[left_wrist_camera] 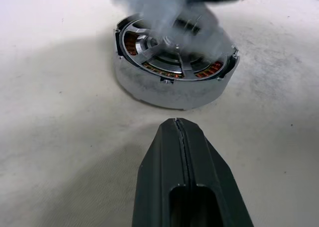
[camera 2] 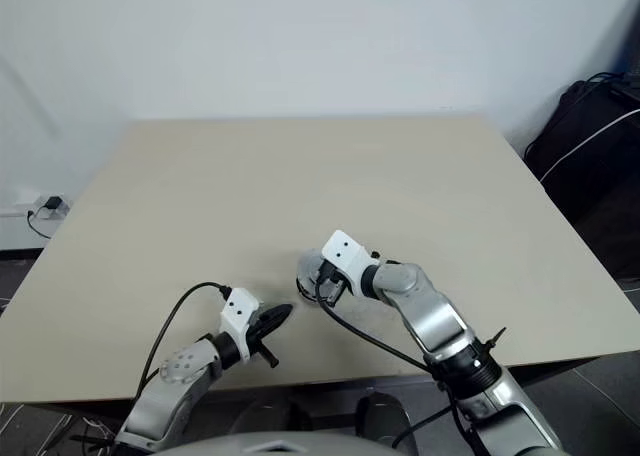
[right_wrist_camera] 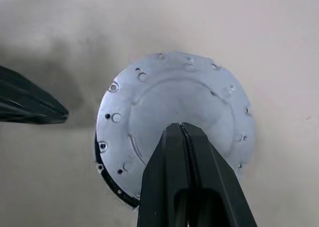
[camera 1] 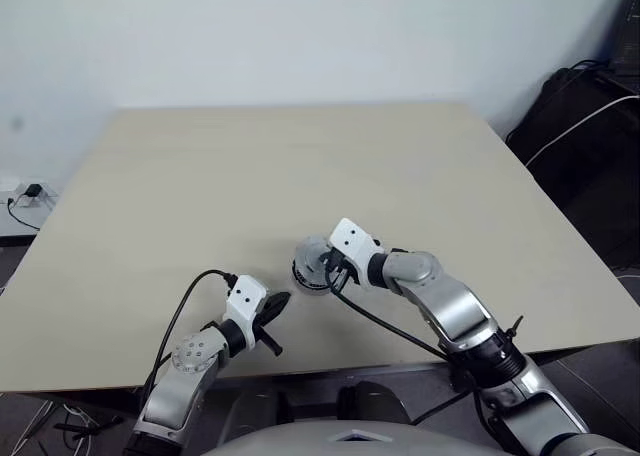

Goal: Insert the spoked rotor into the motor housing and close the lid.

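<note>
The motor housing (left_wrist_camera: pixel 174 70) sits on the table (camera 1: pixel 300 166) near the front edge, just ahead of the robot, and the left wrist view looks straight into its open side — copper-brown windings in a ring, with silver spokes and a hub lying across them, so the spoked rotor (left_wrist_camera: pixel 167 50) looks to be seated inside already. That reads as the first half done. Now the lid (right_wrist_camera: pixel 174 117): from the right wrist it shows as a smooth silver disc with small holes round its edge, lying over the housing, but a dark crescent peeks out at one side, so it appears off-centre or tilted, not yet down flush. The right gripper (right_wrist_camera: pixel 180 130) is over it with fingers pressed together, holding nothing — whether the tips touch the lid is unclear. The left gripper (left_wrist_camera: pixel 177 123), likewise closed and empty, hovers just beside the housing. What remains, by my reckoning, is seating the lid squarely.
</note>
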`<act>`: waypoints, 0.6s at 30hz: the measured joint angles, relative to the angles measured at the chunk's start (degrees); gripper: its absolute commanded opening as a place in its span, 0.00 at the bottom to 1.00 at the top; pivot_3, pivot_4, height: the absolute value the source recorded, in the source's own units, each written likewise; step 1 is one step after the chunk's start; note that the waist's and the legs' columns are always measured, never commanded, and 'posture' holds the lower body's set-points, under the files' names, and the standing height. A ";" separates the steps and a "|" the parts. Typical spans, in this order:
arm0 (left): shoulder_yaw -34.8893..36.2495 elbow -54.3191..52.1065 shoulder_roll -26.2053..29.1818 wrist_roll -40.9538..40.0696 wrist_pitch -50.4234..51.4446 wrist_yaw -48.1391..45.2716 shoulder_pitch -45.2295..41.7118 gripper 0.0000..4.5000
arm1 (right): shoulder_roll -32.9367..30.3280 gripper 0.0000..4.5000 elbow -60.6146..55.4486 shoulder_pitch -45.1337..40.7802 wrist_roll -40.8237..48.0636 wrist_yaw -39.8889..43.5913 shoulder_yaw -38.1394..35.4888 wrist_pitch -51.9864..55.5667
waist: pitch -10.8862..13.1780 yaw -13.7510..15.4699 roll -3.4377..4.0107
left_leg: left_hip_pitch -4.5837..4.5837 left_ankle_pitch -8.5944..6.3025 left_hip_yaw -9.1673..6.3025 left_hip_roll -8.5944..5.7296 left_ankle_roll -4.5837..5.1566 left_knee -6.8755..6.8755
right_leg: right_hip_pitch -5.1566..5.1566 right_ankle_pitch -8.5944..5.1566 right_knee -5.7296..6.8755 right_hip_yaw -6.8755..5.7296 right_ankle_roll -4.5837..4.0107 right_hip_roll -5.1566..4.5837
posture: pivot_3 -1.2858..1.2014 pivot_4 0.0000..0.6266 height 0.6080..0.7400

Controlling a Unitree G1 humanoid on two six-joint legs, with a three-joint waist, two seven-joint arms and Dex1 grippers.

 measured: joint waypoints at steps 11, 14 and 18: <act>0.03 0.00 -0.01 0.00 0.02 0.39 -0.05 0.00 | 2.82 0.00 3.58 1.19 0.68 0.34 -1.43 -2.57 | -0.26 -0.02 0.10 | 0.07 0.02 0.00 0.00 -0.04 0.00 | 0.04 0.00 0.02 0.02 0.00 0.00 | 0.52 0.00 1.00; 0.06 0.00 -0.01 0.00 0.01 0.42 -0.08 0.00 | 3.63 0.14 3.44 2.82 1.79 0.30 -3.02 -4.16 | -0.24 -0.05 0.12 | 0.06 0.02 0.01 0.00 -0.04 -0.01 | 0.03 0.00 0.03 0.04 0.00 0.00 | 0.52 0.00 1.00; 0.11 0.00 0.02 0.00 0.01 0.39 -0.16 0.00 | 3.30 0.43 2.99 3.96 2.39 0.75 -4.58 -8.01 | -0.24 -0.04 0.12 | 0.06 0.02 0.01 0.00 -0.04 0.00 | 0.03 0.00 0.03 0.04 0.01 0.01 | 0.52 0.00 1.00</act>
